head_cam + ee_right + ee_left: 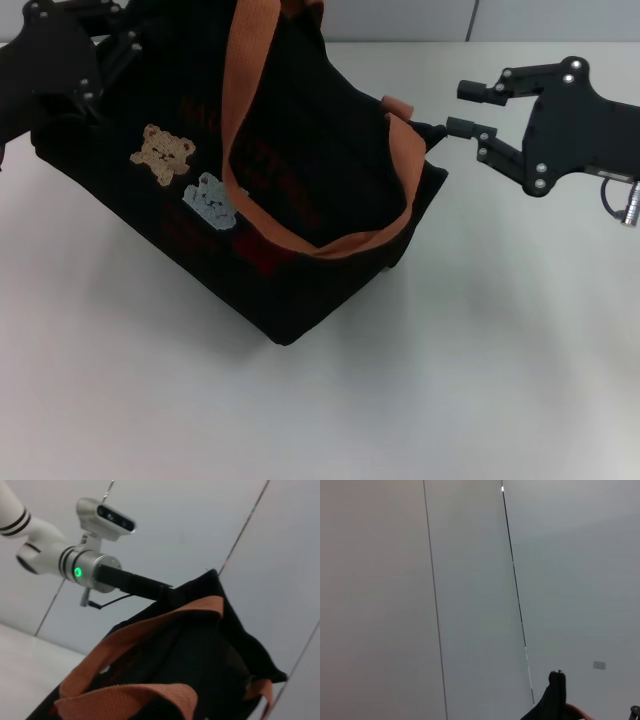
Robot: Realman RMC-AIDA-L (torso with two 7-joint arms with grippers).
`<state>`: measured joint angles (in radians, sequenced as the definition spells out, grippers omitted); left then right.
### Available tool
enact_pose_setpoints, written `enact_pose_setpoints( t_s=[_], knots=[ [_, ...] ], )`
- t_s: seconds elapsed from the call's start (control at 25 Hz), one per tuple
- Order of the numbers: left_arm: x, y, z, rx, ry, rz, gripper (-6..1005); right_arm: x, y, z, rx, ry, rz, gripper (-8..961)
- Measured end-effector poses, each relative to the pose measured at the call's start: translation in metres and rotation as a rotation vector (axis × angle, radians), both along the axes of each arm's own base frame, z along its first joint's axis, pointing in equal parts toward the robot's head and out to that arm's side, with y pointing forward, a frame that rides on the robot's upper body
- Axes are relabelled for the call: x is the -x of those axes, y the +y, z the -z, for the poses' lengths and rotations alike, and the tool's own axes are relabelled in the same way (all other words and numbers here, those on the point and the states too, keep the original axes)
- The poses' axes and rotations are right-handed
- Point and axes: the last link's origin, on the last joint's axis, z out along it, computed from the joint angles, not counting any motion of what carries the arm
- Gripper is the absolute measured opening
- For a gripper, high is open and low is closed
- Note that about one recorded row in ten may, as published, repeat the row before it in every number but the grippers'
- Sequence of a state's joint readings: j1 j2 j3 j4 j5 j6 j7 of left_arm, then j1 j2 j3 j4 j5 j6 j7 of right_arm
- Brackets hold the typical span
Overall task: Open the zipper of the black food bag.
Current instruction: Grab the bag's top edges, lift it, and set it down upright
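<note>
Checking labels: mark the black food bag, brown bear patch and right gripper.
black food bag (300, 290): head view, near side panel.
brown bear patch (162, 153): head view, bear's face.
right gripper (470, 110): head view, midway between its fingertips.

The right hand (462, 108) is matte black, built of flat angular plates and link bars joined by small silver screws, with short grey-tipped fingers (462, 126). A black cable and a silver connector hang at its wrist end. The left hand (70, 60) is the same black linkage design with pale screw heads. In the right wrist view, the left arm (30, 545) is glossy white with black rings, a silver collar bearing a green light, a thin black cable, and a grey camera module (107, 517) mounted on top.
</note>
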<state>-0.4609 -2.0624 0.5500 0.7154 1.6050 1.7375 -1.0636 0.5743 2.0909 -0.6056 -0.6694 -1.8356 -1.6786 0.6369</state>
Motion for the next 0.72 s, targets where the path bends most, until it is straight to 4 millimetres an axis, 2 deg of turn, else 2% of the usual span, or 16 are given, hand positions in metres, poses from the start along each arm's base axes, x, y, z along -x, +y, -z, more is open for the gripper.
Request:
enact_pose_setpoints(
  t_s=[0.2,0.44,0.72],
  knots=[
    [-0.002,-0.001,0.004,0.014,-0.002,0.010,105,0.011,0.008,0.011,-0.008,-0.036,-0.026,251],
    [-0.003,-0.004,0.005,0.024,-0.016,0.024,105,0.024,0.018,0.042,-0.045,-0.118,-0.060,250],
    [-0.005,-0.005,0.003,0.019,-0.031,0.040,104,0.024,0.022,0.059,-0.093,-0.189,-0.079,247]
  ],
)
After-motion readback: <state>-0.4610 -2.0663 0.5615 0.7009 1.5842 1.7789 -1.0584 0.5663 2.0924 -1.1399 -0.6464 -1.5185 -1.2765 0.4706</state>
